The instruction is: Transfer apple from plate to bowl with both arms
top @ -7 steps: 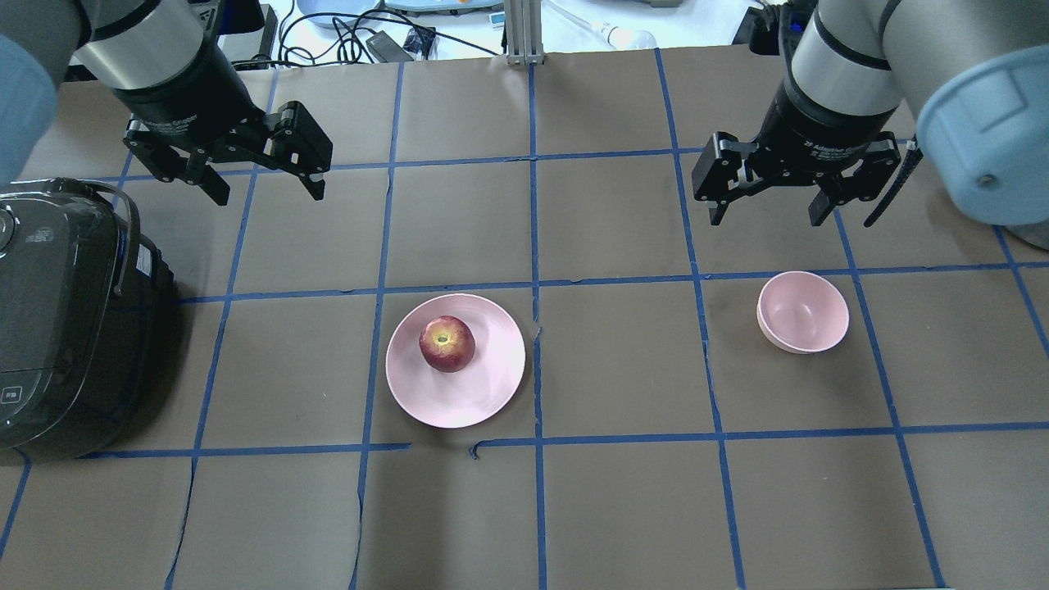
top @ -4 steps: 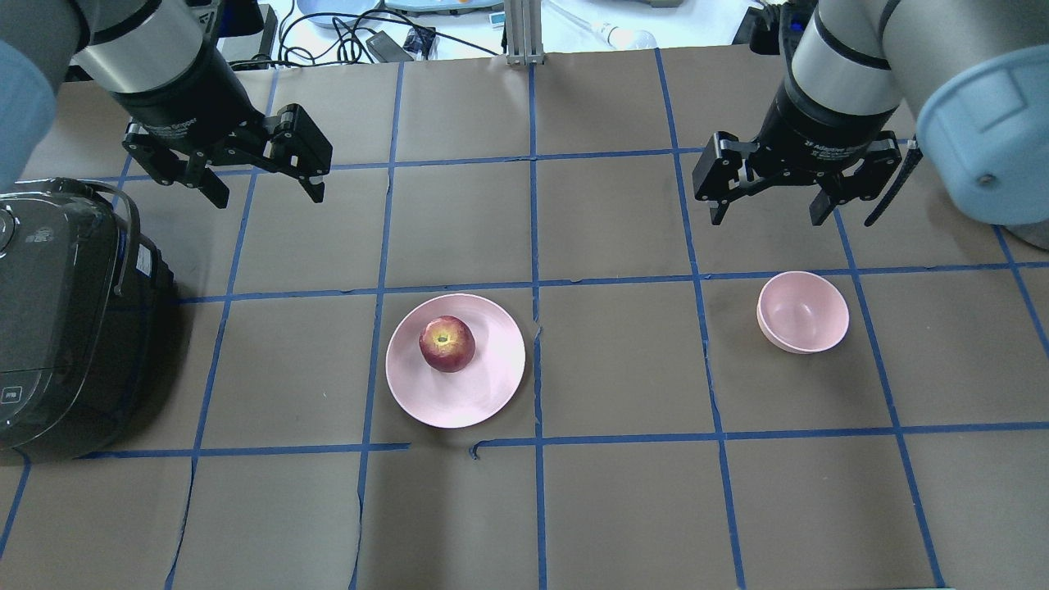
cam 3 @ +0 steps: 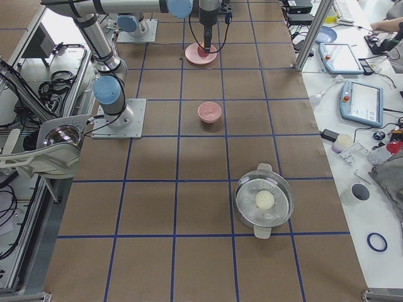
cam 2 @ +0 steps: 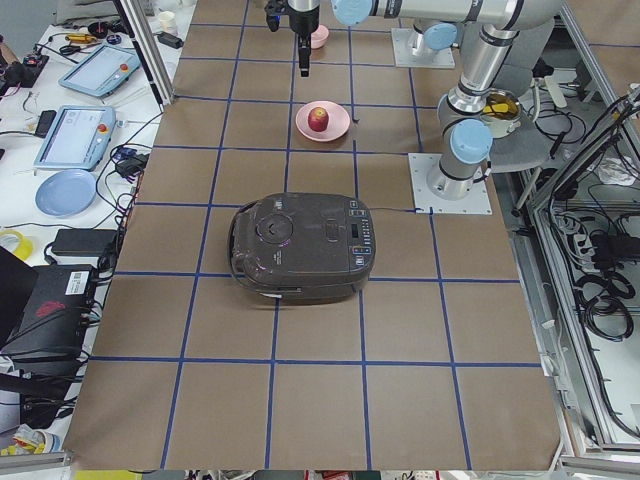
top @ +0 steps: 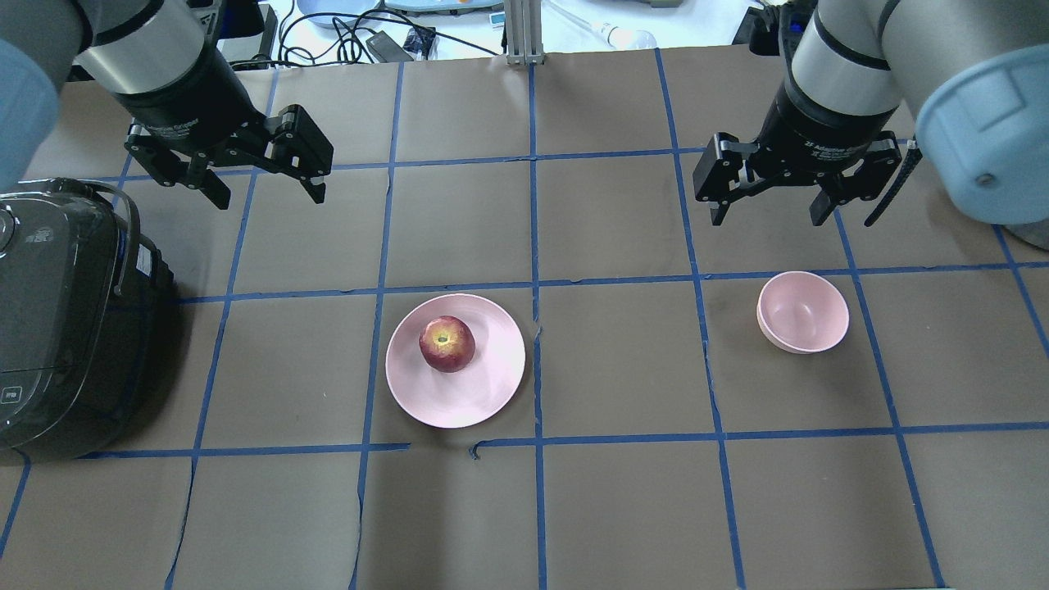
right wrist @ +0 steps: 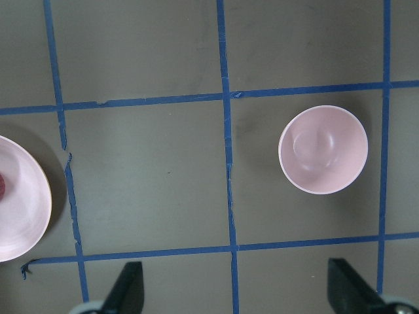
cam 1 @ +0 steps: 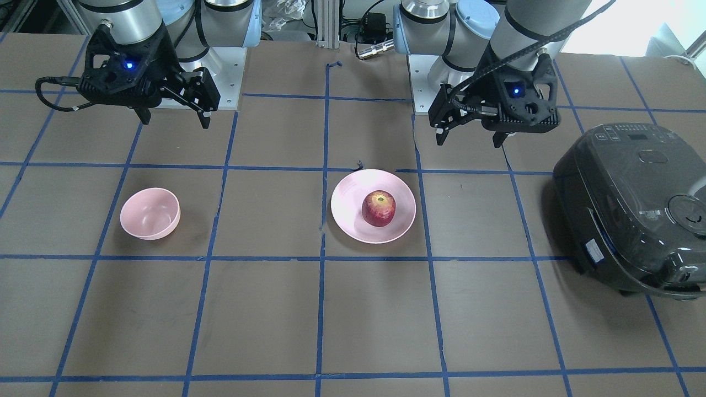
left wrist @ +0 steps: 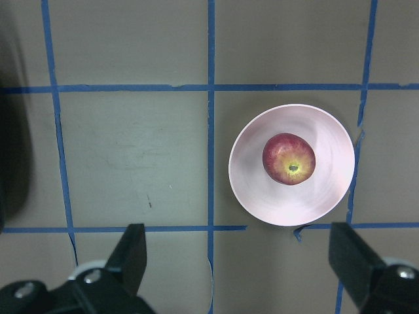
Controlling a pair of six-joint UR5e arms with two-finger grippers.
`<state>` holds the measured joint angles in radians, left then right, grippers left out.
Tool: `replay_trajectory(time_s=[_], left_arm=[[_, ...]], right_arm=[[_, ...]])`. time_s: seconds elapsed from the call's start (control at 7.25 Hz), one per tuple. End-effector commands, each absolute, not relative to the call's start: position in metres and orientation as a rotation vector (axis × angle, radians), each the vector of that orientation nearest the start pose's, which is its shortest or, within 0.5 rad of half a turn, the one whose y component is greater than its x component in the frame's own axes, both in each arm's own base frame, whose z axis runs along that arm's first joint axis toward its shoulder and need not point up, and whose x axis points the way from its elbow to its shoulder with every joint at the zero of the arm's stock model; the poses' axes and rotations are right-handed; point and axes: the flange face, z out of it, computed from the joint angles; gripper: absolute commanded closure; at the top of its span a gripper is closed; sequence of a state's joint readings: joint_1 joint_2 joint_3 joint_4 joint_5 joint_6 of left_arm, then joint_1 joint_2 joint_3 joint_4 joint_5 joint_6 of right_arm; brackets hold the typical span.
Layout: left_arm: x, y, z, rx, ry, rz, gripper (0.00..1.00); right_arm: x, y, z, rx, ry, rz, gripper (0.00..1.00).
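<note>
The red apple (top: pixel 447 343) sits left of centre on the wide pale pink plate (top: pixel 483 385) in the middle of the table; it also shows in the front view (cam 1: pixel 378 208) and the left wrist view (left wrist: pixel 289 159). The small deep pink bowl (top: pixel 803 311) stands empty to the right, and shows in the right wrist view (right wrist: pixel 323 149). My left gripper (top: pixel 269 197) is open and empty, hanging high above the table, behind and left of the plate. My right gripper (top: pixel 767 220) is open and empty, high behind the bowl.
A large black rice cooker (top: pixel 65 328) stands at the table's left edge, close to my left arm. A steel pot with a glass lid (cam 3: pixel 264 201) stands further along the table beyond the bowl. Blue tape lines mark a grid on the brown table cover.
</note>
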<state>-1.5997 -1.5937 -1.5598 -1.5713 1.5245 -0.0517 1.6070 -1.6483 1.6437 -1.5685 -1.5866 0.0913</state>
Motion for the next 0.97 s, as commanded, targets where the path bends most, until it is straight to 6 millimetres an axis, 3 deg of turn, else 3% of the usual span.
replay_trajectory(time_s=[0.0,0.14,0.41,0.55,0.83], left_arm=[[-0.213,-0.505,0.423,-0.096,3.185,0.067,0.0],[-0.237,-0.5,0.389,-0.055,3.174,0.076,0.0],[-0.24,-0.484,0.323,-0.065,3.157,0.138,0.0],[-0.241,-0.475,0.298,-0.104,3.157,0.128,0.0],[-0.243,-0.474,0.264,-0.116,3.154,0.135,0.0]], right_arm=[[0.146,-0.454,0.489,0.088,3.178,-0.009,0.0],[0.147,-0.453,0.489,0.093,3.174,-0.011,0.0],[0.145,-0.455,0.489,0.088,3.178,-0.013,0.0],[0.145,-0.457,0.49,0.098,3.175,-0.033,0.0],[0.145,-0.46,0.49,0.094,3.176,-0.05,0.0]])
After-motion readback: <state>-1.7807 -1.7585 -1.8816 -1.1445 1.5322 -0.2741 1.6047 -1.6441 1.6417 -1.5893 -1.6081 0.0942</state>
